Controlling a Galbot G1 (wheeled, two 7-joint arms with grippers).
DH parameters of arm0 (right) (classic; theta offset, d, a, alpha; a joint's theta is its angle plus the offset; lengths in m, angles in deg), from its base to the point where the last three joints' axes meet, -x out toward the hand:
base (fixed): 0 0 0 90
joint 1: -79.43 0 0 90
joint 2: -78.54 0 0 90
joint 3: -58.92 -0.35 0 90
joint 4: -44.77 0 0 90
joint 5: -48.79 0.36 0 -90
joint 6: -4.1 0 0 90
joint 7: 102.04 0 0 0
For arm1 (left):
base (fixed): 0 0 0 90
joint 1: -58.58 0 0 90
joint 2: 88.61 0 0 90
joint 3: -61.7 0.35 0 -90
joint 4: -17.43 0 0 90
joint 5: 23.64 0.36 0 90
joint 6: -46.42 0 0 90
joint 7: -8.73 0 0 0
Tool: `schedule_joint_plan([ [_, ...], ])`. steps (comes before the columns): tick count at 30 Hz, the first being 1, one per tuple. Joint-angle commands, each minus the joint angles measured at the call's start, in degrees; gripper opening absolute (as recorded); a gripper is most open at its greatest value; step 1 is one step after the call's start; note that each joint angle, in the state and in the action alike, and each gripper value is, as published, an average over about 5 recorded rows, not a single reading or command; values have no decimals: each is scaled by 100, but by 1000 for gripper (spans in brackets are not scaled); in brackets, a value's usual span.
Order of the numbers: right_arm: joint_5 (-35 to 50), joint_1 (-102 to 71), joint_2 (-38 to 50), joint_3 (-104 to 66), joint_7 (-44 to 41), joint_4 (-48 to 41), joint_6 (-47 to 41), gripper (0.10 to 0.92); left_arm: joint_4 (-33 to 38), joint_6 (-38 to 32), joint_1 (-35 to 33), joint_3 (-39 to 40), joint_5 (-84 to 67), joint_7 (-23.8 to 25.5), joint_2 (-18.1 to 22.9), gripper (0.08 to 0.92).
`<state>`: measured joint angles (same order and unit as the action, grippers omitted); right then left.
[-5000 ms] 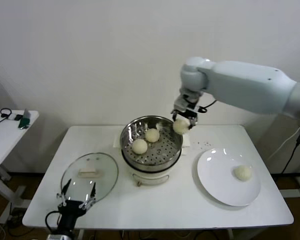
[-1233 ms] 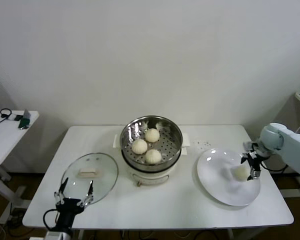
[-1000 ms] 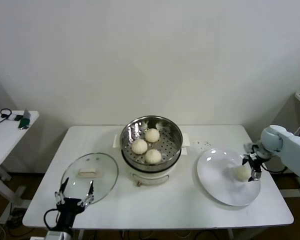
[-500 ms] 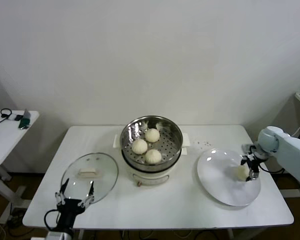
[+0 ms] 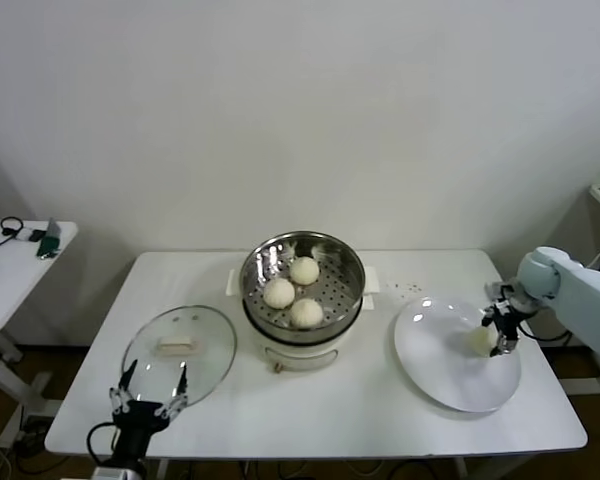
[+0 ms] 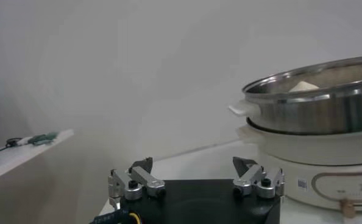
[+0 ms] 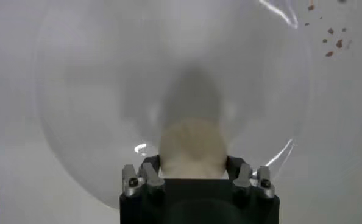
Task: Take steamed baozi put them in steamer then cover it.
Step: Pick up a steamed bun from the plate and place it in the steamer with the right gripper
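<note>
Three steamed baozi point(image 5: 304, 270) lie in the steamer point(image 5: 352, 262), a shiny perforated basket on a cream pot base in the middle of the table. A further baozi point(image 5: 479, 340) is on the white plate point(image 5: 440, 375) at the right, and my right gripper point(image 5: 495, 335) is shut on it. In the right wrist view this baozi point(image 7: 192, 146) fills the gap of the right gripper point(image 7: 192, 167), both fingers pressed to its sides. My left gripper point(image 5: 148, 400) stands open at the table's front left edge, next to the lid; the left wrist view shows it point(image 6: 193, 173) holding nothing.
The glass lid point(image 5: 205, 365) with a cream handle lies flat on the table left of the steamer point(image 6: 315, 109). Dark crumbs point(image 5: 410, 290) dot the table behind the plate point(image 7: 95, 91). A small side table point(image 5: 10, 260) stands off to the left.
The right gripper's fingers have closed in on the baozi on the plate, which has shifted slightly toward the back. The left arm has not moved.
</note>
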<state>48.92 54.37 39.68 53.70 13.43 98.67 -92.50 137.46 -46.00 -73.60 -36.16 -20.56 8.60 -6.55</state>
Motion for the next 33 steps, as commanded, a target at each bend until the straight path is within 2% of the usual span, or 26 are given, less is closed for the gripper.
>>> schedule_joint_plan([
  [1,1678,1843,-253,1642,37,103,-380,695,17,-17,-4,59,-4,5,4,823],
  [8,3495,3789,-1212,3358,163,261,-704,696,111,-23,-86,172,34,18,-92,823],
  [14,4727,4530,-2213,4218,254,251,-865,696,143,-89,-105,286,69,24,-158,823],
  [23,5795,4528,-3510,4479,554,211,-1158,696,293,-113,-151,342,-16,28,-254,823],
  [33,5810,4147,-4135,4870,620,-16,-1169,696,302,-98,-71,349,-128,28,-367,823],
])
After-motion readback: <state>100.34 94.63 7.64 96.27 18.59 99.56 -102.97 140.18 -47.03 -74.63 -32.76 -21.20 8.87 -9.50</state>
